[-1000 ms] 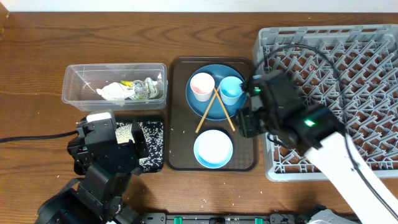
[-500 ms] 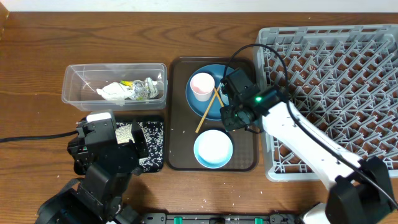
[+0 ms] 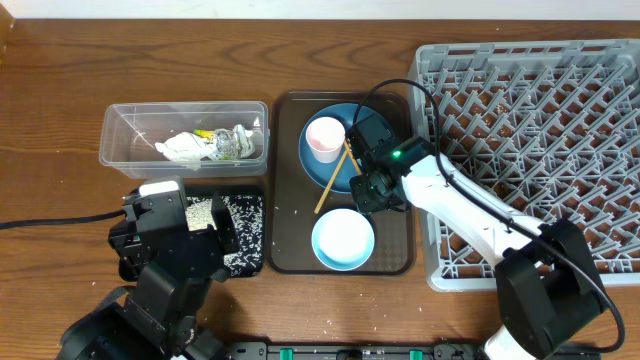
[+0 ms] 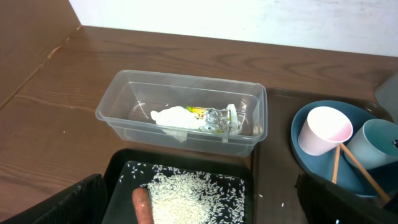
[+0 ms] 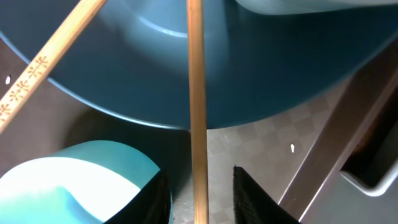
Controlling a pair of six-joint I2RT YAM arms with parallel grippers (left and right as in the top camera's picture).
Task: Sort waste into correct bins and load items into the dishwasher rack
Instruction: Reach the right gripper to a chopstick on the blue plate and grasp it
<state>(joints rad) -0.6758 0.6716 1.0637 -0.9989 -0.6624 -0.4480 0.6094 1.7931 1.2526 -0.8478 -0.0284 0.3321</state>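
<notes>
My right gripper (image 3: 368, 190) is low over the brown serving tray, between the dark-blue plate (image 3: 335, 165) and the pale-blue bowl (image 3: 343, 239). In the right wrist view its open jaws (image 5: 199, 199) straddle one wooden chopstick (image 5: 196, 112) with a gap on each side. The other chopstick (image 5: 43, 68) lies across the plate. The pink cup (image 3: 324, 137) stands on the plate. The light-blue cup (image 4: 376, 146) shows in the left wrist view. My left gripper (image 4: 199, 205) is wide open above the black tray (image 3: 245, 235), which holds rice (image 4: 193, 199) and the carrot (image 4: 142, 205).
The clear tub (image 3: 185, 135) holds crumpled paper (image 4: 174, 117), foil wrapper (image 4: 217, 121) and a yellow-green packet (image 4: 198, 112). The grey dishwasher rack (image 3: 540, 120) fills the right side, close beside the brown serving tray (image 3: 285, 230). A few rice grains lie on that tray.
My right arm has swung left from the rack's edge and come down over the chopsticks on the plate, now covering the light-blue cup from above. The left arm has not moved.
</notes>
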